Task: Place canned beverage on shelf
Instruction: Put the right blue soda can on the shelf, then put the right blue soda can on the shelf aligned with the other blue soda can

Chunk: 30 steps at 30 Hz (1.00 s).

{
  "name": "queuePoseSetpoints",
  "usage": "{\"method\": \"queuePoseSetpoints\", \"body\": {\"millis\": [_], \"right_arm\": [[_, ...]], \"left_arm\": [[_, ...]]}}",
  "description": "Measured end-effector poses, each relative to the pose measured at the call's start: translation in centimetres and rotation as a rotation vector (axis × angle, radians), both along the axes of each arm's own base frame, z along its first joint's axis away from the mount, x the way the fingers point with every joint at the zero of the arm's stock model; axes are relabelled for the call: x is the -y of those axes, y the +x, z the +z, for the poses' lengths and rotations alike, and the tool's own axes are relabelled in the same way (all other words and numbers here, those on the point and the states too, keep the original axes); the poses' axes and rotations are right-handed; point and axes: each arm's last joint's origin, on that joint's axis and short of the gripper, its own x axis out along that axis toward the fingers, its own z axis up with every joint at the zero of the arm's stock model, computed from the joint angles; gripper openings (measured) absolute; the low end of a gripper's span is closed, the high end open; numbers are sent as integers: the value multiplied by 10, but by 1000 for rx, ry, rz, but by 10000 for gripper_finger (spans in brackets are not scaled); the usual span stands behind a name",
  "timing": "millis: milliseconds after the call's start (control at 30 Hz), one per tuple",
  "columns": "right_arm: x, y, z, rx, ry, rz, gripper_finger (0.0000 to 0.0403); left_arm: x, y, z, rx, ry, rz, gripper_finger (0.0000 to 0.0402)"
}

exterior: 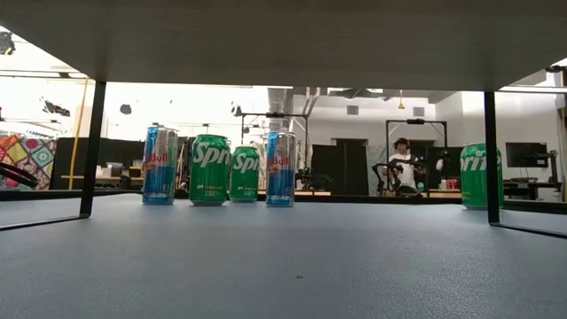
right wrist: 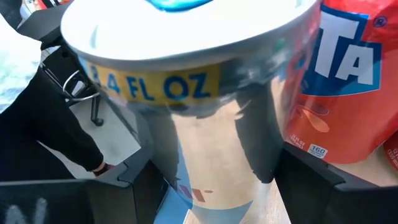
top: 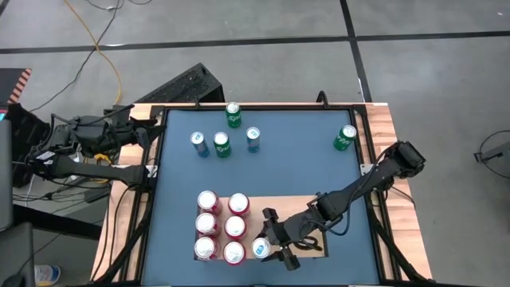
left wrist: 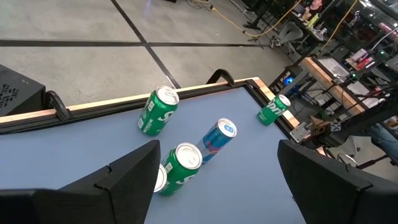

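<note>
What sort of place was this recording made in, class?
Probably a robotics lab or workshop: bare grey concrete floor with a trailing yellow cable, black monitor screens on benches, and a seated person behind the blue-topped table.

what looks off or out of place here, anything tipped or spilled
Nothing stands out. The red cans stand upright in neat rows on the shelf, with the slim can upright between the right gripper's fingers beside them. The other cans stand upright at the table's far side. No spill shows.

Overhead, table-level, two wrist cameras; green cans (top: 221, 144) in all but the right wrist view.
</note>
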Motion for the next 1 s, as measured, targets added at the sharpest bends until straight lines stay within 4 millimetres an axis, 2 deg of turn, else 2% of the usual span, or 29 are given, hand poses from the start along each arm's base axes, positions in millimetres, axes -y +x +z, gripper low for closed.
{"method": "queuePoseSetpoints", "body": {"millis": [200,533,633,1000], "right_arm": [[0,-1,0,-4,5,13,281],[3,-1,1,-21,13,18,353],[4,-1,0,-39,10,13,355],[17,-23,13,-160,-15,-19,352]], "left_arm": [[0,0,0,0,0,0,309],[0,0,0,0,0,0,309],[0,0,0,0,0,0,309],[0,0,0,0,5,11,309]]}}
